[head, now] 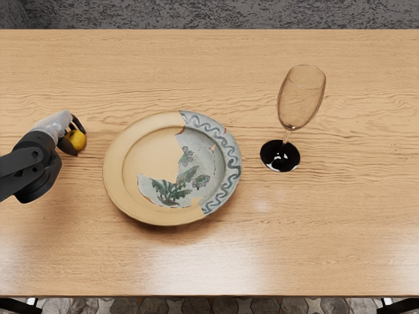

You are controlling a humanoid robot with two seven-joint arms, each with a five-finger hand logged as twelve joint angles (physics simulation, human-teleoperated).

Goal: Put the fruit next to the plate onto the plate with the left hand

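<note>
The small round yellow fruit (78,140) sat at the frame's left, just beside the round tan ceramic plate (131,157). The fingers (68,146) of my left hand (59,128) were curled around it. I judged the grip shallow: a hasty lift could send it rolling across the wooden table (209,261).

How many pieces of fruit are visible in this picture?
1. The yellow fruit is left of the plate, enclosed by the left hand, which hides part of it. None is on the plate.
</note>
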